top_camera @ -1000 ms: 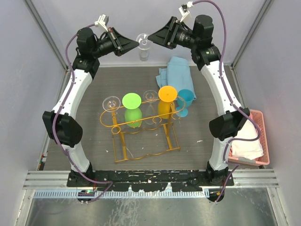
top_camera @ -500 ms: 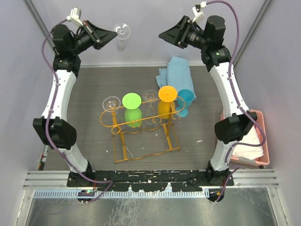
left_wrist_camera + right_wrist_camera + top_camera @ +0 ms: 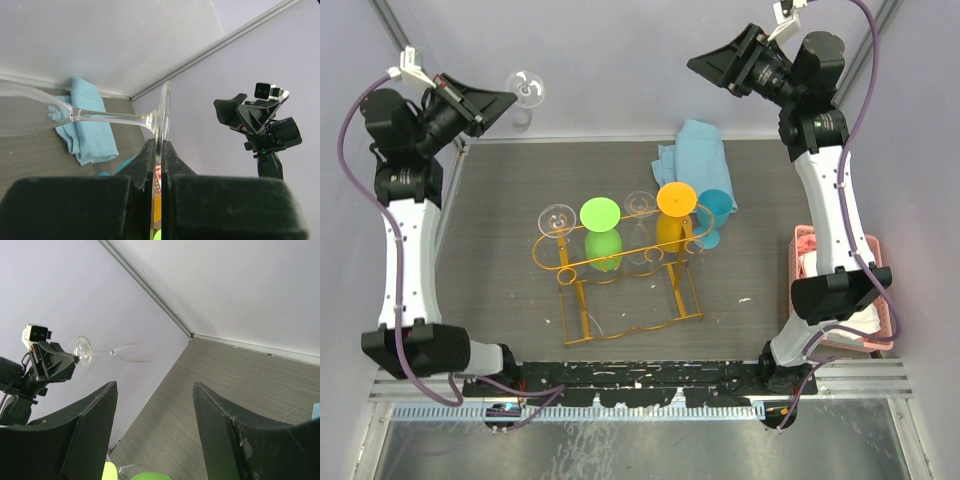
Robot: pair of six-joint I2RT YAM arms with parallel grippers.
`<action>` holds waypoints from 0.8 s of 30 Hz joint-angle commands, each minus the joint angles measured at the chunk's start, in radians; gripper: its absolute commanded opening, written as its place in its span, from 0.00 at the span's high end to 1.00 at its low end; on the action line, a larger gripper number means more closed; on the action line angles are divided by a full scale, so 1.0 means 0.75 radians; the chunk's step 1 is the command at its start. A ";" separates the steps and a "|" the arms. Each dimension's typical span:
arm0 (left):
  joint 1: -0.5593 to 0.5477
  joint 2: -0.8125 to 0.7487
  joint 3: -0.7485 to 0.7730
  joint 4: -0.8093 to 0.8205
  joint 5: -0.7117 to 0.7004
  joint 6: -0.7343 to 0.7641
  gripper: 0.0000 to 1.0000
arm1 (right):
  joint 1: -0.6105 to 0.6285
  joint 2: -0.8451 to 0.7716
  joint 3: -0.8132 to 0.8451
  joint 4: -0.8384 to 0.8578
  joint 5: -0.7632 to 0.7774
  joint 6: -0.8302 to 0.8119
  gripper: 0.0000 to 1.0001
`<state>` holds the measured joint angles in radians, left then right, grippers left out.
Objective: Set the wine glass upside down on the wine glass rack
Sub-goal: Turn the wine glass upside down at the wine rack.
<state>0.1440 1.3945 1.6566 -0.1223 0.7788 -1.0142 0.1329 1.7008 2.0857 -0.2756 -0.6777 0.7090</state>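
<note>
The glass (image 3: pixel 527 88) is upside down, high at the far left, its foot pinched in the left gripper (image 3: pixel 159 148), well apart from the rack (image 3: pixel 620 262) (right gripper (image 3: pixel 154 390) gapes empty), so hanging is not yet done.

Left arm raised high at the far left, its gripper (image 3: pixel 508 98) clamped on the foot of a wine glass (image 3: pixel 527 88). Right arm raised at the far right, gripper (image 3: pixel 698 66) with fingers spread apart.
</note>
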 commanded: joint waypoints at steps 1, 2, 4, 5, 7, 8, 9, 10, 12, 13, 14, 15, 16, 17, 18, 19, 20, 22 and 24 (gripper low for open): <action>0.028 -0.220 -0.108 -0.141 -0.074 0.096 1.00 | 0.003 -0.044 -0.056 0.105 -0.013 0.014 0.33; 0.030 -0.264 -0.151 -0.169 -0.099 0.105 1.00 | 0.003 -0.051 -0.071 0.115 -0.015 0.021 0.33; 0.032 -0.346 -0.239 -0.192 -0.141 0.108 1.00 | 0.002 -0.063 -0.099 0.135 -0.026 0.036 0.33; 0.035 -0.386 -0.276 -0.212 -0.162 0.104 1.00 | 0.002 -0.071 -0.113 0.143 -0.027 0.043 0.33; 0.035 -0.457 -0.345 -0.236 -0.203 0.082 1.00 | 0.002 -0.085 -0.130 0.148 -0.026 0.046 0.33; 0.034 -0.495 -0.372 -0.249 -0.217 0.070 1.00 | 0.003 -0.094 -0.139 0.150 -0.024 0.047 0.33; 0.035 -0.529 -0.397 -0.272 -0.240 0.065 1.00 | 0.003 -0.102 -0.146 0.153 -0.022 0.053 0.32; 0.036 -0.559 -0.412 -0.305 -0.265 0.065 1.00 | 0.003 -0.108 -0.153 0.157 -0.020 0.059 0.32; 0.034 -0.614 -0.437 -0.358 -0.316 0.074 1.00 | 0.003 -0.120 -0.158 0.161 -0.021 0.064 0.33; 0.035 -0.641 -0.451 -0.382 -0.347 0.073 1.00 | 0.002 -0.126 -0.162 0.162 -0.019 0.067 0.33; 0.033 -0.665 -0.462 -0.397 -0.371 0.067 1.00 | 0.003 -0.132 -0.166 0.166 -0.019 0.071 0.33; 0.033 -0.693 -0.475 -0.398 -0.381 0.058 1.00 | 0.003 -0.140 -0.171 0.172 -0.022 0.077 0.33; 0.033 -0.710 -0.484 -0.404 -0.388 0.046 1.00 | 0.003 -0.148 -0.180 0.182 -0.025 0.083 0.33; 0.033 -0.723 -0.488 -0.421 -0.397 0.035 1.00 | 0.003 -0.158 -0.191 0.193 -0.027 0.091 0.33; 0.033 -0.735 -0.492 -0.445 -0.402 0.024 1.00 | 0.003 -0.168 -0.202 0.199 -0.027 0.097 0.33; 0.033 -0.749 -0.497 -0.465 -0.405 0.012 1.00 | 0.001 -0.178 -0.211 0.204 -0.027 0.098 0.33; 0.031 -0.764 -0.505 -0.489 -0.416 0.003 1.00 | 0.003 -0.189 -0.225 0.207 -0.027 0.098 0.33; 0.031 -0.806 -0.497 -0.555 -0.473 0.014 1.00 | 0.003 -0.208 -0.243 0.216 -0.028 0.100 0.33; 0.031 -0.838 -0.470 -0.630 -0.536 0.042 1.00 | 0.003 -0.218 -0.252 0.217 -0.035 0.105 0.33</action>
<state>0.1638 0.8204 1.2747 -0.5320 0.4721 -1.0012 0.1337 1.5959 1.9041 -0.1890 -0.6926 0.7723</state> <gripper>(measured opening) 0.019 0.673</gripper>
